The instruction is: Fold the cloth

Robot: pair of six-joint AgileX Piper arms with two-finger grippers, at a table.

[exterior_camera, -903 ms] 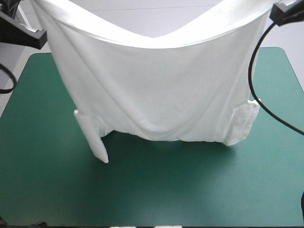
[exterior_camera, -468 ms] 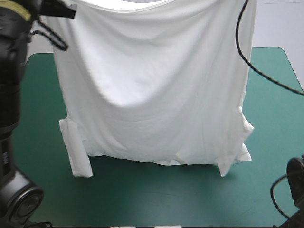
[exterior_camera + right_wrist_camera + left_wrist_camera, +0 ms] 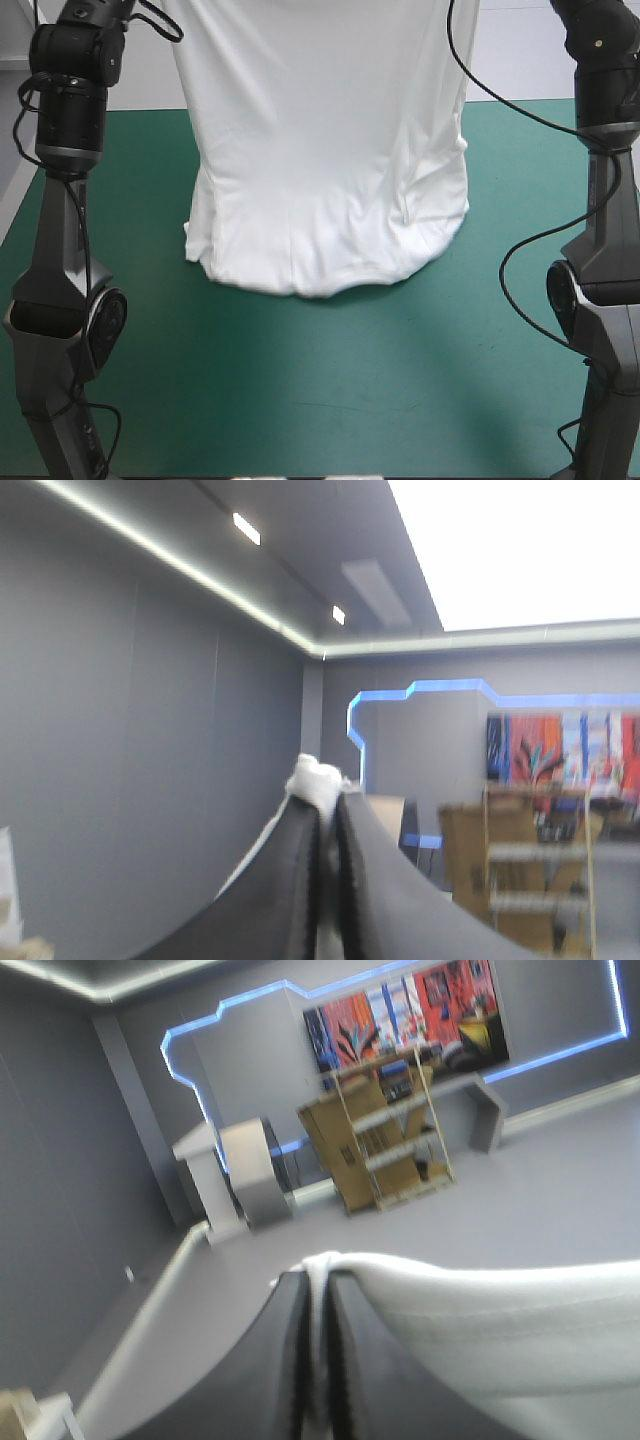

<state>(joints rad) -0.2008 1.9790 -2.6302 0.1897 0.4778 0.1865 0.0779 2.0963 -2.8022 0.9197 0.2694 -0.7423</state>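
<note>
T-shirt [image 3: 320, 150] hangs over the teal-green table [image 3: 300, 400], its lower end bunched on the cover around mid-table. In the high view you lose its top edge and both grippers, cut off above. Left gripper [image 3: 318, 1285] is clamped on a white fold. Right gripper [image 3: 328, 805] pinches a white tuft that pokes past its tips. You can't make out the sleeves.

Left arm [image 3: 62, 230] and right arm [image 3: 603, 230] reach high (wrists level); left gripper [image 3: 318, 1280] and right gripper [image 3: 328, 798] clamp nearly closed.
</note>
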